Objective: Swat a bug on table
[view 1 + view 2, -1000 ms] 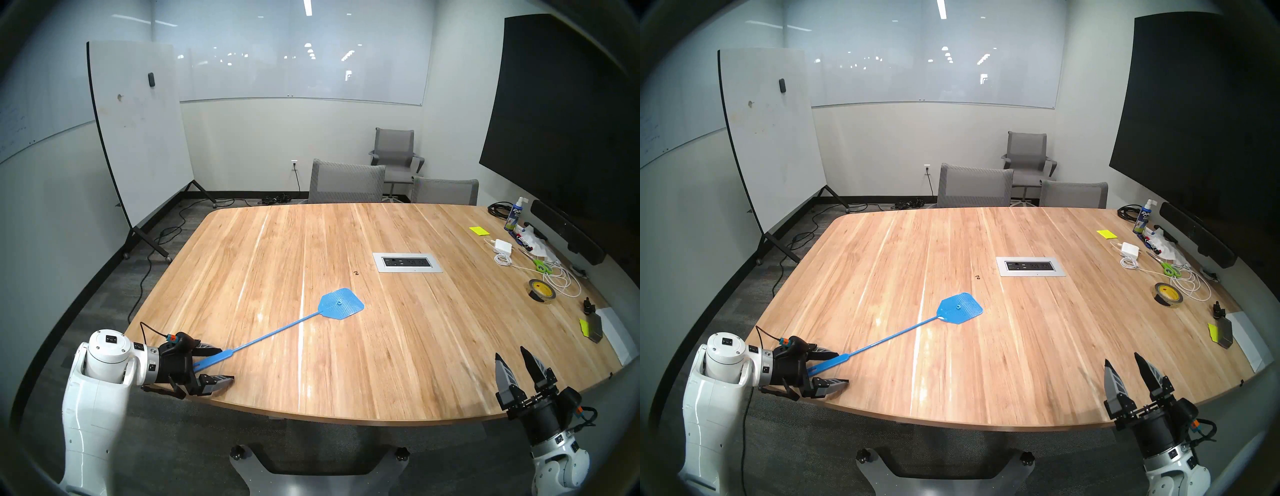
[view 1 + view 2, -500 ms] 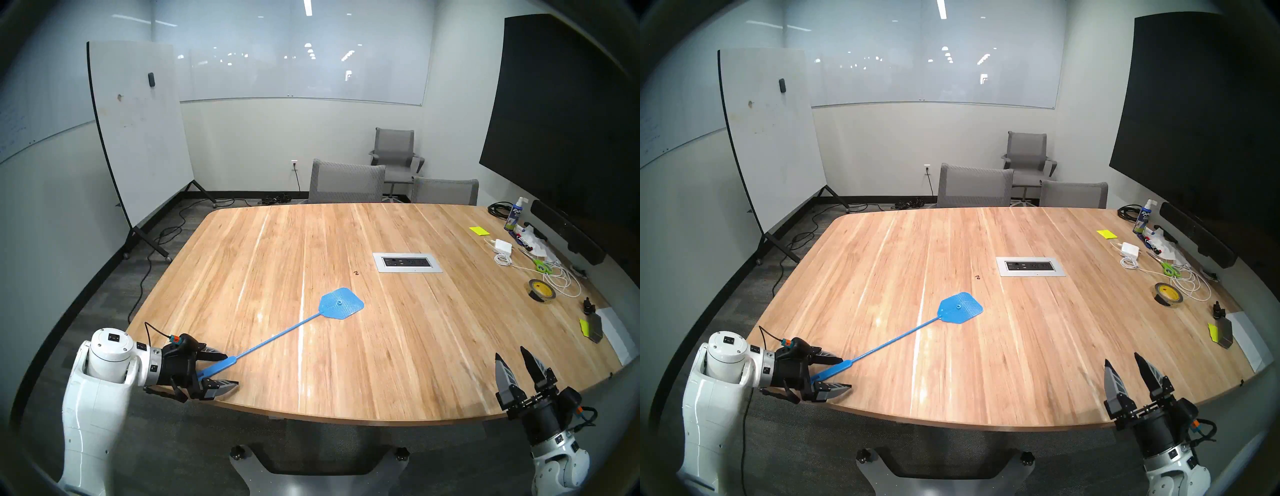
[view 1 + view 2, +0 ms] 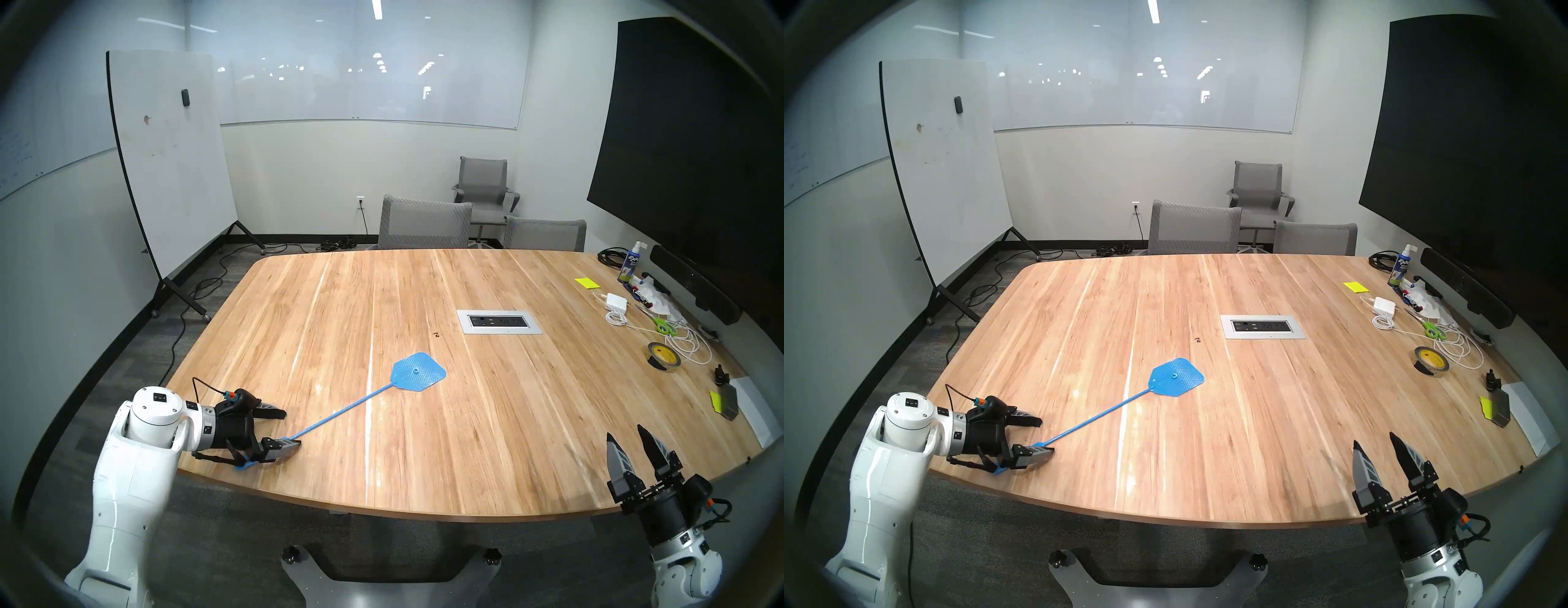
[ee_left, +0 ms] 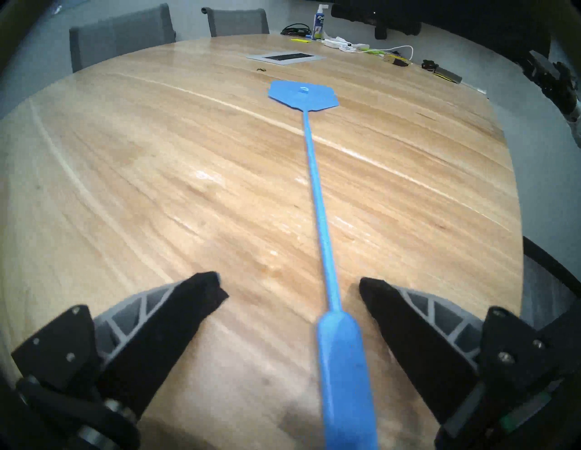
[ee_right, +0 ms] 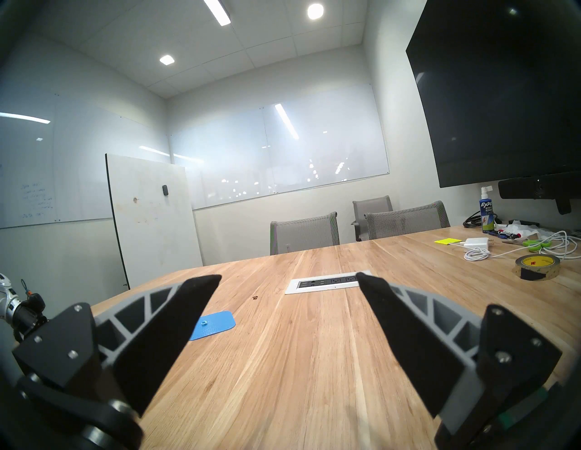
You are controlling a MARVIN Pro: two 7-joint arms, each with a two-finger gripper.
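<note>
A blue fly swatter lies flat on the wooden table (image 3: 339,297), its head (image 3: 418,372) (image 4: 303,96) near the middle and its handle (image 4: 339,345) reaching the near-left edge. The bug (image 3: 435,335) (image 3: 1197,339) (image 5: 255,297) is a tiny dark speck just beyond the head, left of the grey outlet panel (image 3: 499,321). My left gripper (image 3: 288,429) (image 4: 290,282) is open and straddles the handle, which runs closer to the finger on the right of the wrist view. At the near-right edge, my right gripper (image 3: 626,433) (image 5: 287,278) is open and empty.
The table's right side holds a tape roll (image 3: 664,357), white cables and a charger (image 3: 616,300), green scissors (image 3: 664,326), a spray bottle (image 3: 632,262), yellow notes and a small black knob (image 3: 720,373). Grey chairs (image 3: 424,223) stand at the far edge.
My left arm has moved forward and inward over the table edge, so the fingers now reach farther along the swatter handle. The swatter head and the right arm have not moved.
</note>
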